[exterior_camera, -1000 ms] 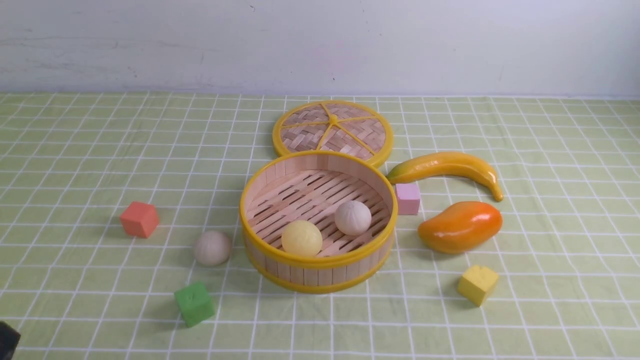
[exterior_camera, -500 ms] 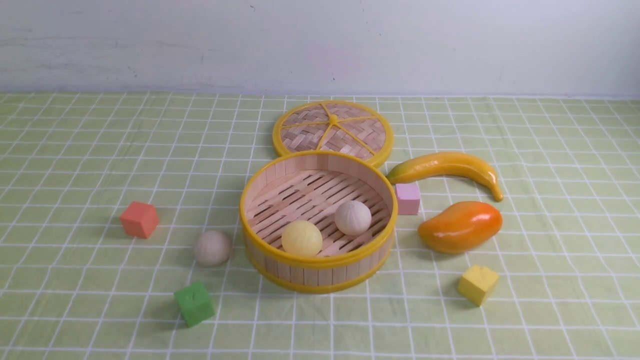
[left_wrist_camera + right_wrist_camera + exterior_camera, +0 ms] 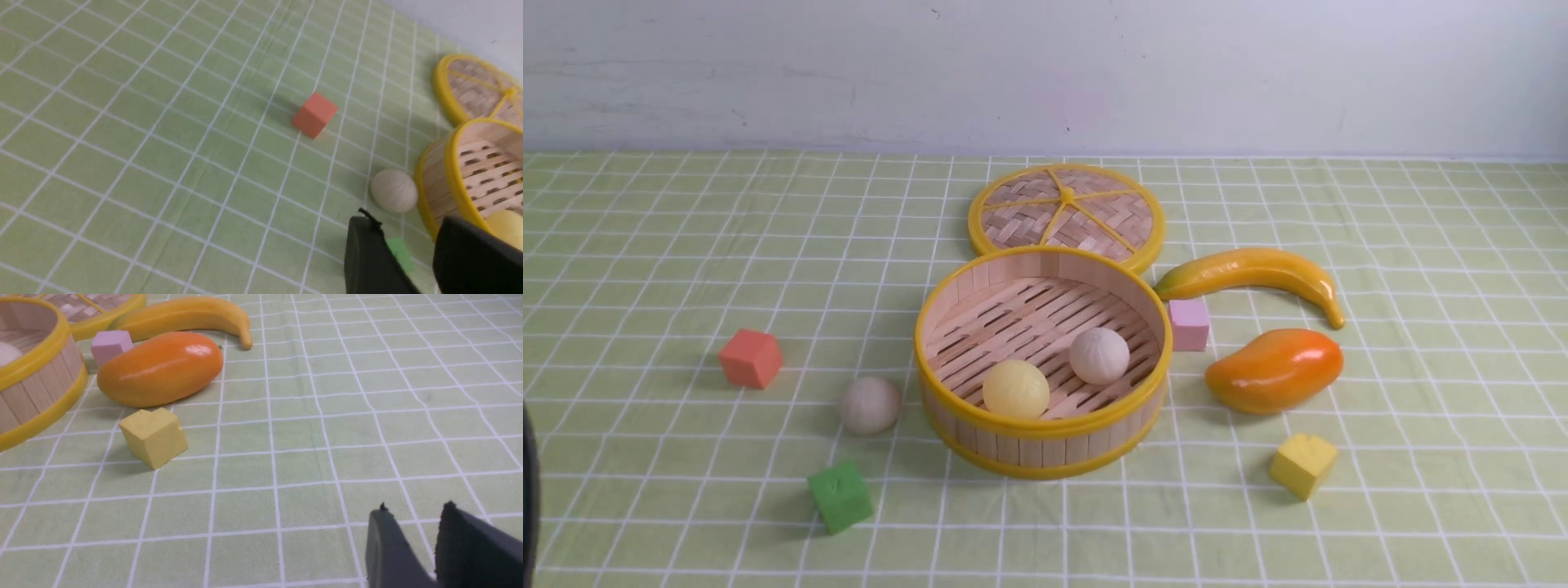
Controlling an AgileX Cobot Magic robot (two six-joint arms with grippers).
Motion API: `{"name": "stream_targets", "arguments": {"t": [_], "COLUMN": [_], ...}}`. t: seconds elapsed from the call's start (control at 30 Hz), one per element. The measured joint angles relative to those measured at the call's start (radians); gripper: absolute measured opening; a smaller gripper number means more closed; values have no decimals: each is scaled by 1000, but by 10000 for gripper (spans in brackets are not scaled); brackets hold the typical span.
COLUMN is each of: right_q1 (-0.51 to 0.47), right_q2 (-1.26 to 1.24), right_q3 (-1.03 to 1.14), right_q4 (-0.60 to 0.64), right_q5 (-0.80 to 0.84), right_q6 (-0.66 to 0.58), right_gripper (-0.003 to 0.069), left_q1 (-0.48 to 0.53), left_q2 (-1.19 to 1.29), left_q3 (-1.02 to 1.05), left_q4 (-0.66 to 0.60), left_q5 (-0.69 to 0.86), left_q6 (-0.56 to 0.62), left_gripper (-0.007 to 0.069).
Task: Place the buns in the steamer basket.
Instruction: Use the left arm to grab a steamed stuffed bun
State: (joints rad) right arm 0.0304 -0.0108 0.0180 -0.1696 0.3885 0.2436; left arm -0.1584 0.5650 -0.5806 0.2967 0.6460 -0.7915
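Two buns sit in the steamer basket (image 3: 1045,428) at mid-surface: the smooth yellow bun (image 3: 1015,389) and a pleated white bun (image 3: 1099,355). The third bun (image 3: 870,404), off-white and pleated, lies on the surface just beside the basket's wall, on the side toward the left edge. It looks light and matte, likely a little squashy, and round enough to roll if nudged. I'd take it from above across its widest middle, with neither finger wedged against the basket wall. The left end effector (image 3: 408,228) hangs part open and empty, high up and well away from it. The right end effector (image 3: 416,514) is slightly parted, holding nothing.
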Motion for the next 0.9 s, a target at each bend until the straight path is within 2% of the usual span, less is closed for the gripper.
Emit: {"name": "stream_targets", "arguments": {"t": [0.2,0.4,0.57,0.67,0.9], "right_q1": [0,0,0,0,0], "right_q2": [0,0,0,0,0], "right_q3": [0,0,0,0,0], "right_q4": [0,0,0,0,0], "right_q5": [0,0,0,0,0], "right_q6": [0,0,0,0,0], "right_gripper": [203,211,218,223,232], "left_q1": [0,0,0,0,-43], "left_q2": [171,361,535,679,928], "left_q3": [0,-31,-183,-352,-557], "left_q4": [-58,-125,-136,-151,-258], "left_q5": [-74,-135,-51,47,127], "left_q6": [-41,-24,73,214,381], "left_gripper": [237,237,238,238,238]}}
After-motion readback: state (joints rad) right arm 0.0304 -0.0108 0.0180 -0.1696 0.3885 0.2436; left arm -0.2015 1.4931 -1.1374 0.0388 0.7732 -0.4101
